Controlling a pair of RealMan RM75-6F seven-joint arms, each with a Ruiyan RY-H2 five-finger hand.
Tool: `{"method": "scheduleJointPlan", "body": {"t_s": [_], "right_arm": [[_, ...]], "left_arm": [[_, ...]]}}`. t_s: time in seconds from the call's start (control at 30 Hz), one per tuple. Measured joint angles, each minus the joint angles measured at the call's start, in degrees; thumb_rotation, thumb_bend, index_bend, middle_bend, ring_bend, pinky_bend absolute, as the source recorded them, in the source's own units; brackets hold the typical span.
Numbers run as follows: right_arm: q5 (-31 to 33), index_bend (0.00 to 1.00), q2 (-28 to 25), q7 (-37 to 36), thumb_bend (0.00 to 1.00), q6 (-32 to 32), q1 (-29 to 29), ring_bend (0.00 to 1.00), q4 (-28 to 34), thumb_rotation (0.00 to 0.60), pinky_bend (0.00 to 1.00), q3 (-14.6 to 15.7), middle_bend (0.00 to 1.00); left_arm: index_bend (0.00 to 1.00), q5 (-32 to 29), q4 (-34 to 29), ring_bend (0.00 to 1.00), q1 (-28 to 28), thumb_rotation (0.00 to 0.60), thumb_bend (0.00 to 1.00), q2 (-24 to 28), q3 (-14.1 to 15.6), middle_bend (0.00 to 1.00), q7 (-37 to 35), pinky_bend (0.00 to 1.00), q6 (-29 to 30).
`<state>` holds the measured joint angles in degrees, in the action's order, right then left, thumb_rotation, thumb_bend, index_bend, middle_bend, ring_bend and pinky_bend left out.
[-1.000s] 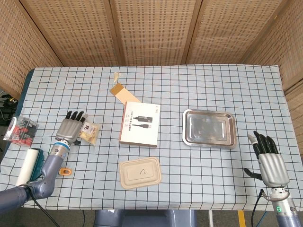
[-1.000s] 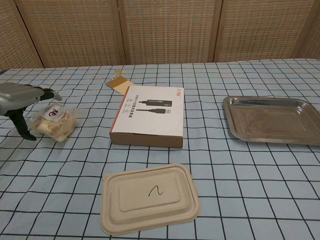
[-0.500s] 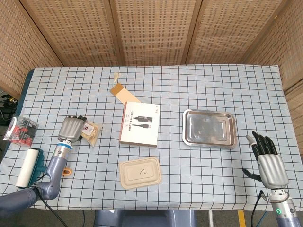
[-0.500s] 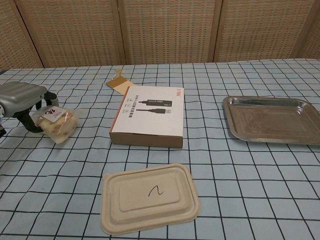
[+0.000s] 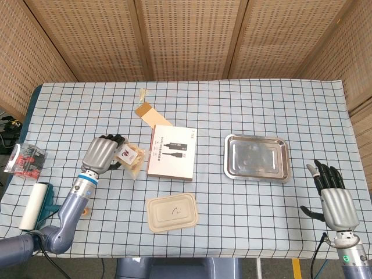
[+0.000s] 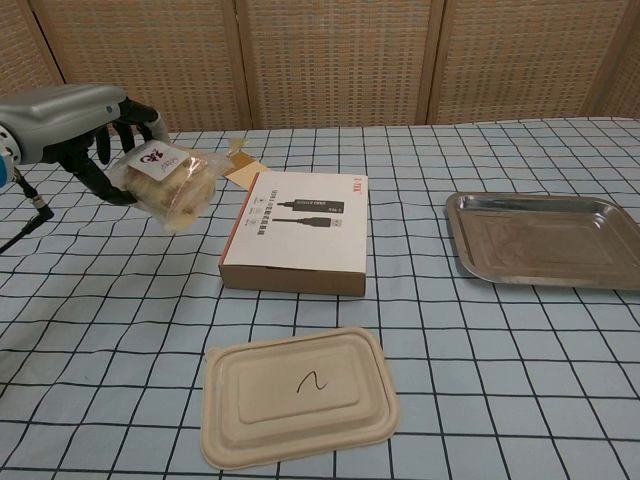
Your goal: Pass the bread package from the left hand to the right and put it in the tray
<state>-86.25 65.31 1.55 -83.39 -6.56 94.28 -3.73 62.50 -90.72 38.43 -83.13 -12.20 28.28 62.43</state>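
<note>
While the left hand (image 5: 103, 153) grips the clear bread package with a red-and-white label (image 6: 168, 182) above the checked tablecloth (image 5: 244, 110), the right hand (image 5: 336, 197) hangs with fingers spread, well apart from the rectangular steel tray (image 5: 257, 157)

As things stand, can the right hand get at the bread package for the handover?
Probably not yet. The right hand sits open at the table's far right, beyond the tray, while the left hand holds the bread package left of the white box. Nothing blocks the way; both must close in.

Box (image 5: 171, 152) left of tray (image 5: 256, 157)
</note>
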Motion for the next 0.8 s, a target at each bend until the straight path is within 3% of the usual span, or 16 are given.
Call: {"method": "scheduleJointPlan", "body": {"t_s": [0.23, 0.47, 0.57, 0.67, 0.7, 0.8], "right_arm": [[1.27, 0.00, -0.33, -1.34, 0.09, 0.51, -0.06, 0.00, -0.52, 0.600, 0.00, -0.55, 0.00], [1.67, 0.00, -0.19, -2.24, 0.10, 0.55, -0.09, 0.00, -1.21, 0.600, 0.00, -0.90, 0.00], [1.99, 0.00, -0.04, -2.50, 0.09, 0.82, -0.14, 0.00, -1.80, 0.600, 0.00, -0.96, 0.00], [2.20, 0.00, 0.16, -2.39, 0.10, 1.07, -0.19, 0.00, -2.14, 0.600, 0.00, -0.95, 0.00], [2.20, 0.00, 0.25, -2.22, 0.10, 1.09, -0.20, 0.00, -2.21, 0.600, 0.00, -0.94, 0.00], [2.09, 0.00, 0.41, -1.78, 0.09, 1.07, -0.21, 0.00, -2.25, 0.600, 0.00, -0.87, 0.00]], "left_arm": [[0.59, -5.89, -2.03, 0.34, 7.16, 0.600, 0.34, -4.94, -4.20, 0.28, 8.18, 0.41, -1.04], [0.58, -11.57, 2.23, 0.30, 13.79, 0.600, 0.34, -12.42, -6.91, 0.24, 11.95, 0.37, -2.45], [0.54, -13.16, 4.69, 0.24, 15.45, 0.600, 0.33, -14.47, -7.06, 0.18, 12.82, 0.33, -3.20], [0.36, -15.18, 6.97, 0.06, 16.77, 0.600, 0.28, -16.08, -6.87, 0.03, 13.37, 0.17, -4.53], [0.24, -16.29, 7.31, 0.02, 17.16, 0.600, 0.23, -16.33, -6.74, 0.00, 13.48, 0.09, -5.53], [0.01, -19.35, 7.66, 0.00, 18.02, 0.600, 0.09, -16.63, -6.28, 0.00, 13.23, 0.00, -8.43]]}}
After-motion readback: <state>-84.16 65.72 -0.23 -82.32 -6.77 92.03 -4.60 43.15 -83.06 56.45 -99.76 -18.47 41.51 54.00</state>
